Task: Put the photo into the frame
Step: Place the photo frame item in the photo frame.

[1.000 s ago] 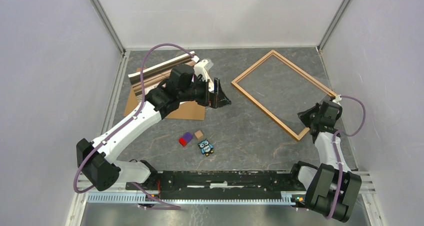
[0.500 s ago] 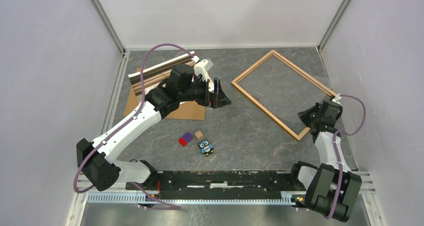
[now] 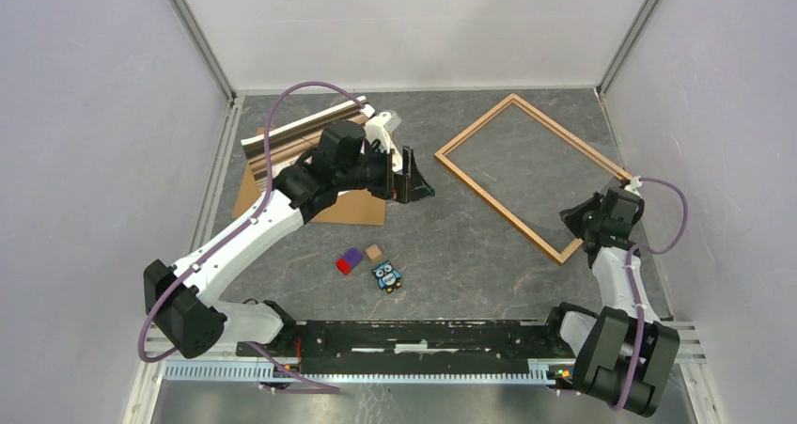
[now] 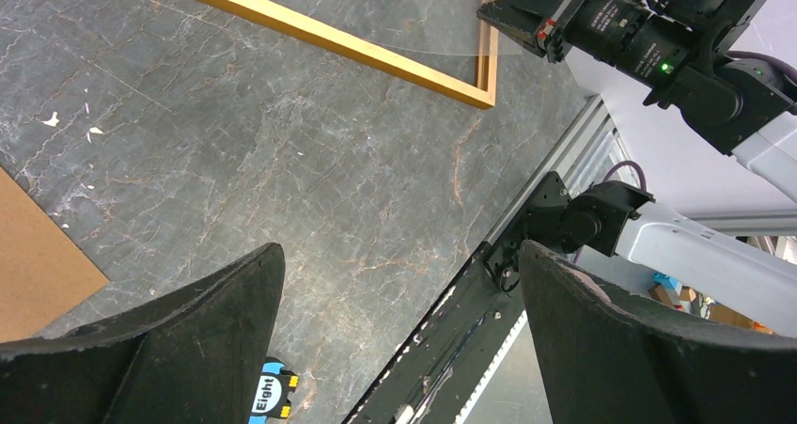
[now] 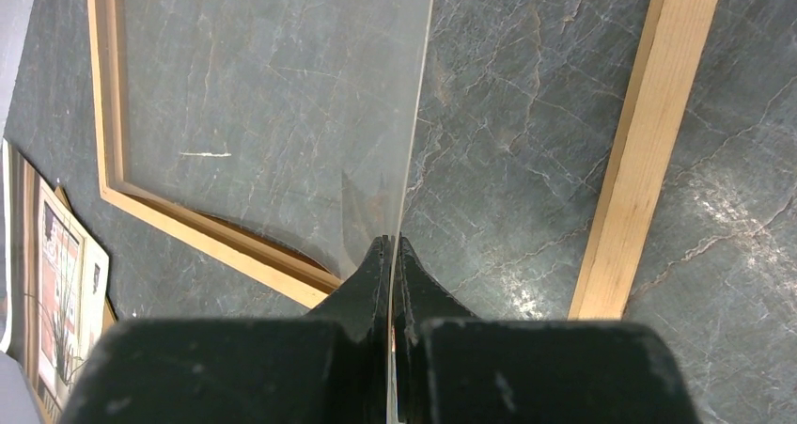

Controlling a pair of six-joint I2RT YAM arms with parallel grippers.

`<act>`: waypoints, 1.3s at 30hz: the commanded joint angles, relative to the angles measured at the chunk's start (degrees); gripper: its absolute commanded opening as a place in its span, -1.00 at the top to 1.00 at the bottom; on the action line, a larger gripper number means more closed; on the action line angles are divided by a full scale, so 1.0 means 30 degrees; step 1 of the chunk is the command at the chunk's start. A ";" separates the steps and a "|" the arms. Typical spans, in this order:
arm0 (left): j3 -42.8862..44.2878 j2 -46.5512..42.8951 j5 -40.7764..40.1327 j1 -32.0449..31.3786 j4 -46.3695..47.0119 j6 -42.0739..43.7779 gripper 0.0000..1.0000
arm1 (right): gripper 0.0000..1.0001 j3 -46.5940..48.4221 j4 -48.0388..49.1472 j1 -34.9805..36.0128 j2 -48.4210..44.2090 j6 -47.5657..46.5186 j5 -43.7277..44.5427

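At the upper left of the overhead view, the photo [image 3: 299, 131] is lying partly over the cardboard backing [image 3: 362, 208]; it is looking thin, light and easily creased, so I'd be taking it by a free edge. Right of it, the left gripper [image 3: 412, 181] is hovering, jaws wide and empty. Further right, the frame [image 3: 498, 207] is lying flat, the right gripper [image 3: 580, 220] pinching the clear sheet [image 5: 282, 114] over it.

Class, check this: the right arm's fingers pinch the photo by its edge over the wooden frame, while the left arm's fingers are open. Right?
One error: the right fingers pinch the clear sheet, not the photo; the right wrist view shows it is see-through. It is over the frame, and the left fingers are open.
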 commanded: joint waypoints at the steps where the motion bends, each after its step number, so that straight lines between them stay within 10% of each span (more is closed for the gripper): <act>1: 0.0570 -0.0220 0.0218 -0.0110 0.0510 0.0589 -1.00 | 1.00 0.0349 -0.0091 -0.0011 -0.0289 -0.0022 -0.0432; 39: 0.0406 -0.0248 0.0453 -0.0234 0.0793 0.0439 -1.00 | 0.97 -0.0573 0.1534 -0.0034 -0.0293 0.0637 -0.2582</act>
